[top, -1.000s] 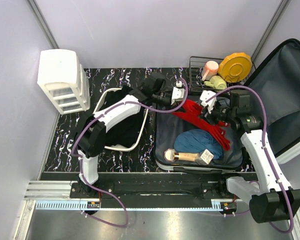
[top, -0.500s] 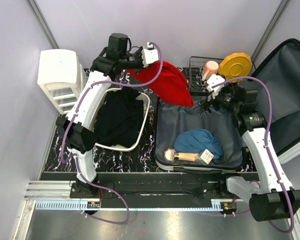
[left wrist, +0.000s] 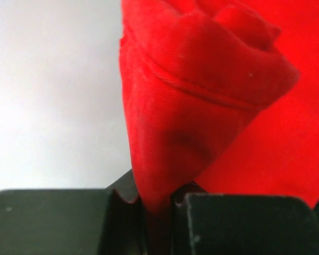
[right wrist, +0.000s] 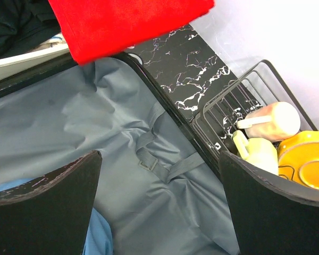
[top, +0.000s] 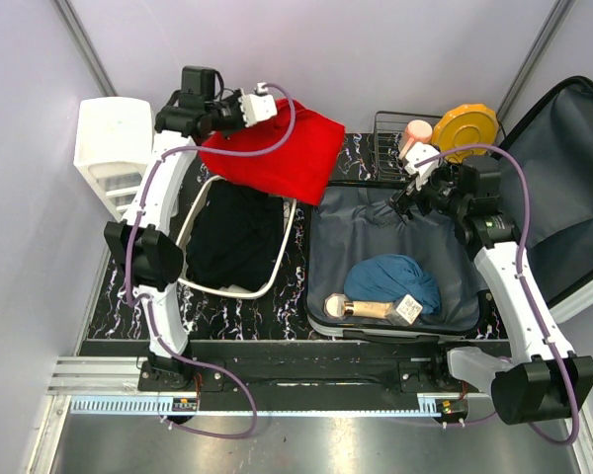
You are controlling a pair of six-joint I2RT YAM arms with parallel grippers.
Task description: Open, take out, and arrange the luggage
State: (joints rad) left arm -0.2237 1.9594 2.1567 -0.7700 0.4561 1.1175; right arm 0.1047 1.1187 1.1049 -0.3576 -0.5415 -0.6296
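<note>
Pinching the red cloth [top: 277,148] in my left gripper [left wrist: 158,201], I held it above the white tub's [top: 239,291] far end. My right gripper [right wrist: 159,159] hung wide open over the open luggage [top: 361,227] beside the tub.

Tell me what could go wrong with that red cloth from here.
1. The left gripper pinches only a narrow fold of the red cloth, so it might slip free.
2. The cloth hangs spread above the rim of the tub and the corner of the suitcase; lowered as is, it may drape over the rim instead of landing inside.
</note>
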